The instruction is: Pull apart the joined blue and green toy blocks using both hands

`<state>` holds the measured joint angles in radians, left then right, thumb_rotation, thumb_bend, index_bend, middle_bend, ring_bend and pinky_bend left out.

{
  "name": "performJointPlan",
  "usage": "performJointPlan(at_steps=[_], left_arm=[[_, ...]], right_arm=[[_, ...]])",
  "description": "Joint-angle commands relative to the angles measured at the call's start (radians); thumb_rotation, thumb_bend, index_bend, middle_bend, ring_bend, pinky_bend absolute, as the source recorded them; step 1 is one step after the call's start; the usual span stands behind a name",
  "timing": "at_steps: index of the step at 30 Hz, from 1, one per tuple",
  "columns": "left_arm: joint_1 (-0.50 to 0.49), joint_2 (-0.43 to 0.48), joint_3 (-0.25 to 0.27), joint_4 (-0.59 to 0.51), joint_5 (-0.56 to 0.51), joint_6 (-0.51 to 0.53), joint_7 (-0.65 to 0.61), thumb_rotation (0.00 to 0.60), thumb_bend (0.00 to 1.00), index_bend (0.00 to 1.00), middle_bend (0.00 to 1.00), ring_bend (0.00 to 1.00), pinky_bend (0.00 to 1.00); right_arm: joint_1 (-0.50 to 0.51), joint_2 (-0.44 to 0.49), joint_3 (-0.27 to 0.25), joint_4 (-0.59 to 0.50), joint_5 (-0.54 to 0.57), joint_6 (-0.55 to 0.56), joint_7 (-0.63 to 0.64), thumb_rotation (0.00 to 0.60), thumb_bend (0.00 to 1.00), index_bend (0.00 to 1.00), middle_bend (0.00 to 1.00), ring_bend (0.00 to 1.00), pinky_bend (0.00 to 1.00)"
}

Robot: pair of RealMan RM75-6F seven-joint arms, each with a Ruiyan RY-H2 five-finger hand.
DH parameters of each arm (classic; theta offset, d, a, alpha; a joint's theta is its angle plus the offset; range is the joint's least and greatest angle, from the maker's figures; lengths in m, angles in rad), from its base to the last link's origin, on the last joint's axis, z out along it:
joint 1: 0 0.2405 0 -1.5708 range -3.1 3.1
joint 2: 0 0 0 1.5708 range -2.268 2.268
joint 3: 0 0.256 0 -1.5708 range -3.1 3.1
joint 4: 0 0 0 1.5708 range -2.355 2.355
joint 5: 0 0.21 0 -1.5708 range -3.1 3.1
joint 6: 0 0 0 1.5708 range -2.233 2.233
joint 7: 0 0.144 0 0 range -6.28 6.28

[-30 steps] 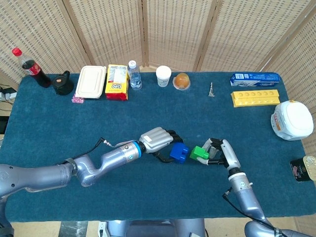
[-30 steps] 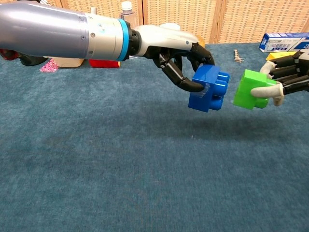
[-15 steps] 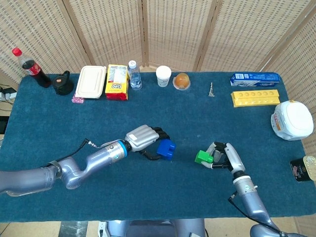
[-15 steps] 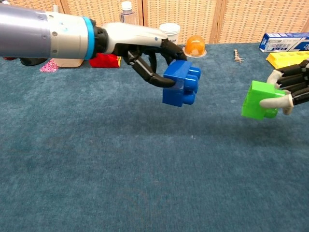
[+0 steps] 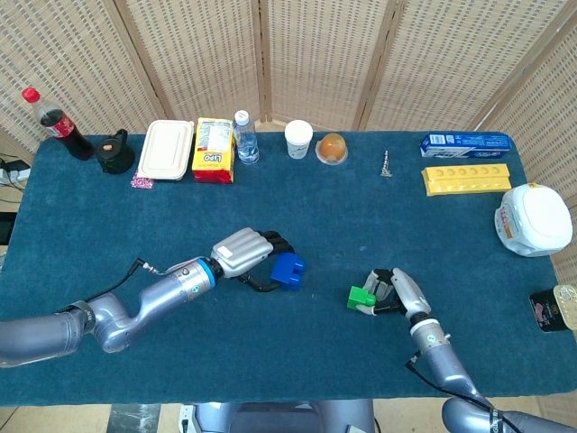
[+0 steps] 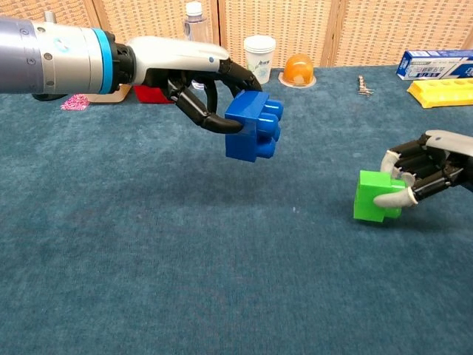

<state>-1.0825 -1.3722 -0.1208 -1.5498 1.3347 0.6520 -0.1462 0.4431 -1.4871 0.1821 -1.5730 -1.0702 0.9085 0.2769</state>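
the surface (image 6: 148,281) is covered in a matt, napped teal cloth. the blue block (image 6: 253,127) and green block (image 6: 373,197) are moulded in smooth, glossy plastic. the left robot hand (image 6: 199,74) is clad in a glossy white shell with black fingers, its forearm in brushed silvery metal. the screen (image 5: 315,45) behind is woven cane framed in pale wood.

A table (image 5: 81,225) covered in dark teal carpet-like cloth stands before a folding screen (image 5: 315,54) of woven wicker panels in pale wooden frames, under even, bright light. Pale floor shows at the table's near edge.
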Motion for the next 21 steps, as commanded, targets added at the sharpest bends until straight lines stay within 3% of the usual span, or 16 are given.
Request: performJointPlan(at_steps=[1, 11, 21], left_arm=[[0.004, -0.002, 0.003, 0.002, 0.001, 0.0, 0.001, 0.359, 0.43, 0.48, 0.29, 0.21, 0.38], [0.013, -0.022, 0.007, 0.017, 0.008, 0.002, -0.001, 0.365, 0.43, 0.48, 0.29, 0.21, 0.37], [0.015, -0.082, 0.012, 0.061, 0.007, -0.002, 0.004, 0.366, 0.43, 0.49, 0.29, 0.21, 0.37]], right_arm=[[0.005, -0.004, -0.008, 0.02, 0.003, -0.012, -0.013, 0.6, 0.2, 0.57, 0.54, 0.56, 0.46], [-0.005, 0.012, -0.009, 0.019, -0.02, -0.012, 0.008, 0.6, 0.2, 0.32, 0.34, 0.39, 0.35], [-0.051, 0.144, 0.011, -0.101, -0.12, 0.073, 0.066, 0.6, 0.2, 0.27, 0.32, 0.37, 0.33]])
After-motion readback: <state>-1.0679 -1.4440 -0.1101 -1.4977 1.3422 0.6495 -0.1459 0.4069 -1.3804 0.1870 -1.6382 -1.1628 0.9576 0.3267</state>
